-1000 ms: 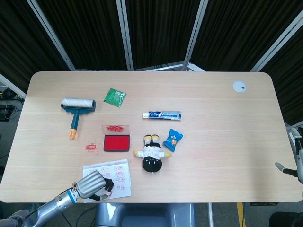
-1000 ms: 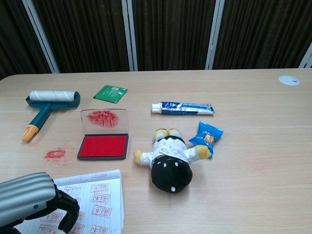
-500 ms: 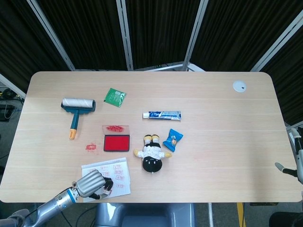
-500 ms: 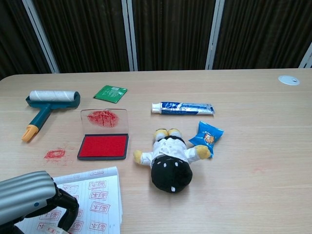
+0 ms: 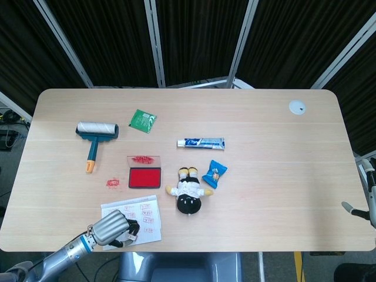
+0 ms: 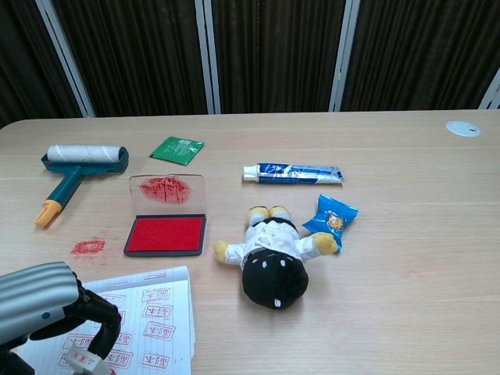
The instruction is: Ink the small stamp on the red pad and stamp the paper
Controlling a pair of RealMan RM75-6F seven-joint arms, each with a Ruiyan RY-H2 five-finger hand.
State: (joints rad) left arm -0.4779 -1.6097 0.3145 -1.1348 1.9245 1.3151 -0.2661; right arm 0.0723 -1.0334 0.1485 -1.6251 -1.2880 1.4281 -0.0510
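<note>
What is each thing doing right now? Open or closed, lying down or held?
Ink pad: lid open, red ink showing.
Paper: flat, already stamped.
Small stamp: held in left hand.
Toothpaste: capped, lying down.
Doll: lying down.
Lint roller: lying flat.

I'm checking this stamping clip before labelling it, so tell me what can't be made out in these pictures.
- Small stamp: both views, mostly hidden under the left hand; its face and ink cannot be seen.
- Paper: chest view, cut off by the bottom edge; its print is too small to read.
- Right hand: head view, off the right edge; only a bit of arm shows.
</note>
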